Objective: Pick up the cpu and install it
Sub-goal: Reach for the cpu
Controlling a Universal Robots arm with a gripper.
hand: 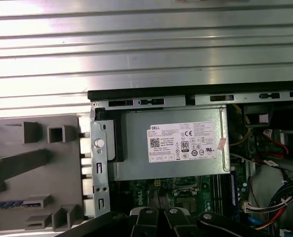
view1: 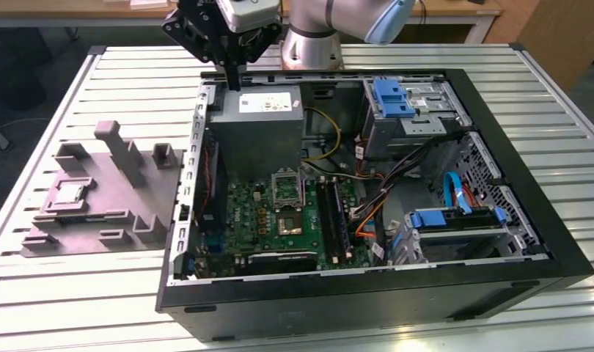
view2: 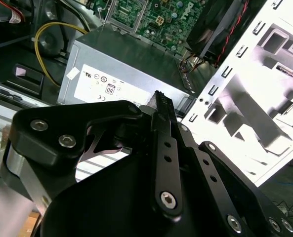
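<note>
The cpu (view1: pixel 70 193) is a small pale square lying flat in a recess of the grey moulded tray (view1: pixel 111 213), at the exterior view's left, beside the open computer case (view1: pixel 532 220). My gripper (view1: pixel 235 85) hangs far from it, above the case's back left corner, over the rim next to the grey power-supply box (view1: pixel 258 125). Its dark fingers (view2: pixel 162 106) point down, pressed together and holding nothing. On the green motherboard (view1: pixel 248 213), the shiny socket frame (view1: pixel 287 188) stands open, with the socket (view1: pixel 290 224) just in front of it.
The case lies on a slatted metal table (view1: pixel 82 293). Inside are drive cages with blue latches (view1: pixel 390 99), blue and orange cables (view1: pixel 454 194) and a yellow cable (view1: pixel 326 132). Upright posts (view1: pixel 116 147) rise from the tray. The power-supply box (hand: pixel 171 143) lies below the wrist.
</note>
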